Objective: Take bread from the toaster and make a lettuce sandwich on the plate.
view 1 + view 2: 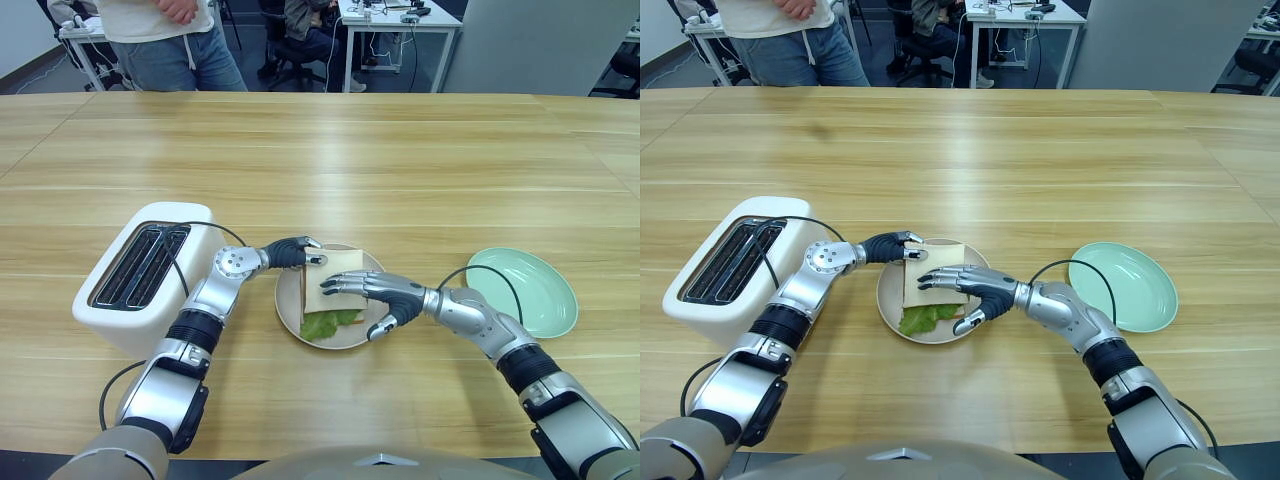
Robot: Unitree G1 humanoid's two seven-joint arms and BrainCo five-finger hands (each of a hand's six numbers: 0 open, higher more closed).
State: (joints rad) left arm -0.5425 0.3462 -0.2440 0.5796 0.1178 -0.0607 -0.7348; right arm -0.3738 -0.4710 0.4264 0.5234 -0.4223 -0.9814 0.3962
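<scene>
Bread [341,268] on plate [340,339] | left hand [290,252] pinches its edge | right hand [388,296] splayed flat atop | toaster [120,300] near left

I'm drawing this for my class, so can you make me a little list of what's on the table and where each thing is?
Toaster: white, on the robot's left, no bread sticking up from its slots
Tan plate: in the middle, just right of the toaster
Bread: slice on the tan plate, lying over the lettuce
Lettuce: green leaf poking out under the bread's near edge
Left hand: at the bread's far left corner
Right hand: open, fingers laid across the bread
Green plate: on the right, apart from the tan plate
</scene>
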